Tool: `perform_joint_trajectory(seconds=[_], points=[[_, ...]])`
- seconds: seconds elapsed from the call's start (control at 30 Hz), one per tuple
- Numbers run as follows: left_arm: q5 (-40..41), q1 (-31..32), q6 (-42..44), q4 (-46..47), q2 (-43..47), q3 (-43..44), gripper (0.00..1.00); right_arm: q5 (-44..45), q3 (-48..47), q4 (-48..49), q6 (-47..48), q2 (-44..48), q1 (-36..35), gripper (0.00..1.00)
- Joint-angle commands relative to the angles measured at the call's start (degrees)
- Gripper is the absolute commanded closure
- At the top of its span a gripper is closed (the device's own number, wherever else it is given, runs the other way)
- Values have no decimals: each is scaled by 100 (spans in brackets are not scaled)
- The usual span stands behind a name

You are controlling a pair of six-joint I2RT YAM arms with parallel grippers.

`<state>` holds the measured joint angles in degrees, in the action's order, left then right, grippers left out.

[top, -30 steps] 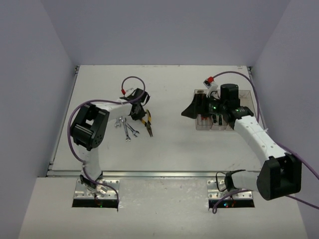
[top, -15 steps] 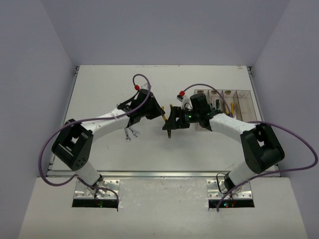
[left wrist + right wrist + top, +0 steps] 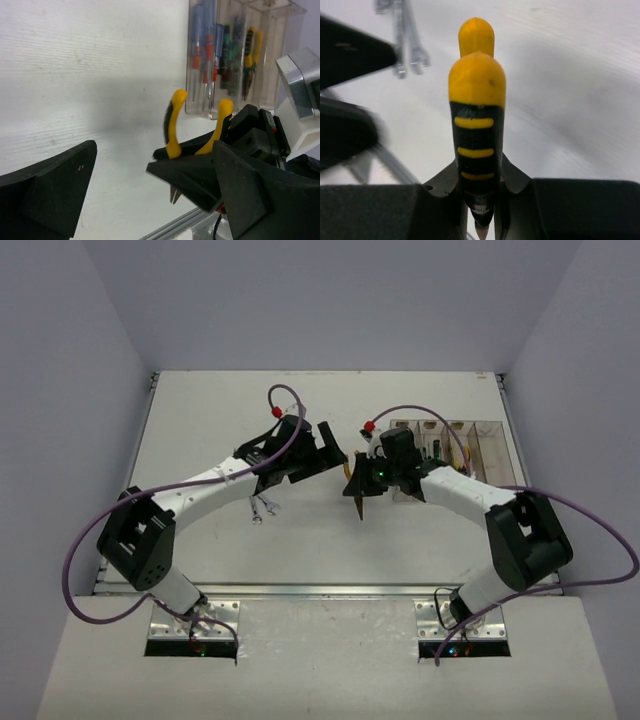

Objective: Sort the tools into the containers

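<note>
My right gripper (image 3: 358, 492) is shut on a pair of yellow-handled pliers (image 3: 348, 472) above mid-table. The right wrist view shows the black-and-yellow handles (image 3: 476, 115) rising from between my right gripper's (image 3: 480, 220) fingers, with the metal tip poking out below. My left gripper (image 3: 326, 448) stands open just left of them, its fingers (image 3: 50, 195) spread wide on either side of the pliers (image 3: 173, 131) without touching. Silver wrenches (image 3: 262, 506) lie on the table under the left arm. The clear containers (image 3: 450, 440) sit at the back right.
The bins (image 3: 272, 60) hold blue-and-red screwdrivers (image 3: 205, 50), black-and-green screwdrivers (image 3: 232, 55) and another pair of pliers (image 3: 251, 55). Wrenches (image 3: 405, 45) show blurred beyond the held handles. Both arms meet over mid-table, purple cables looping above them.
The left gripper carried the pliers from the tool pile to mid-table. The right arm swung over from the bins and shut on them. The left jaws have now opened and let go.
</note>
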<state>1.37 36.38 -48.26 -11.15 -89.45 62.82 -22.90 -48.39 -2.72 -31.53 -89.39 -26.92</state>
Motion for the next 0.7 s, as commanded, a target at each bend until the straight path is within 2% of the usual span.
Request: perform_joint_trajectory(seconds=[0.0, 0.07, 0.17, 0.23, 0.3, 0.4, 0.53, 0.63, 0.67], points=[[1173, -69, 238, -1525, 428, 740, 0, 1666, -575, -1415, 1067, 501, 618, 100], [1660, -96, 177, -1772, 863, 373, 0, 2111, -849, -2240, 1512, 764, 1418, 100], [1399, -94, 269, -1345, 1571, -582, 0, 2710, -1232, -2657, 2099, 714, 2014, 100], [905, -80, 390, -1094, 1765, -1011, 0, 2904, -1759, -2926, 2399, 404, 2282, 100], [749, -15, 476, -999, 1791, -1269, 0, 2965, -2163, -3033, 2677, -98, 2555, 100], [773, 9, 600, -1000, 1879, -1581, 0, 3308, -2853, -3272, 2937, -740, 3066, 100], [1089, 5, 720, -1151, 2092, -1753, 0, 3600, -3479, -3486, 3109, -1467, 3304, 100], [1416, 9, 811, -1480, 2164, -1607, 0, 3812, -3898, -3640, 3109, -2025, 3360, 94], [1478, 2, 818, -1584, 2196, -1577, 0, 3853, -3987, -3711, 3102, -2102, 3360, 84]])
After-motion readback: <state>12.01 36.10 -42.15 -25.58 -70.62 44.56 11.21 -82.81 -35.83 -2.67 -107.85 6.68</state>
